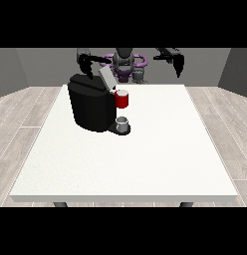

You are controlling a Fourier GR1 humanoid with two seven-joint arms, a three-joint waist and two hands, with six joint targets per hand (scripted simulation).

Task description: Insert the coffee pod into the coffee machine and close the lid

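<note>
A black coffee machine (pixel 89 107) stands on the left half of the white table (pixel 160 149). Its grey lid (pixel 106 78) is tilted up at the top right of the body. A red holder (pixel 122 100) sticks out of its front, with something pale at its top; whether that is the coffee pod I cannot tell. Below it a small grey cup (pixel 122 123) rests on the machine's base. The hand at the view's left (pixel 85 63) hangs just above the machine's back, close to the lid. The hand at the view's right (pixel 178 63) is raised far from the machine, holding nothing.
The robot's torso (pixel 126 63) stands behind the table's far edge. Wide bare tabletop lies to the right of and in front of the machine. Grey wood floor surrounds the table.
</note>
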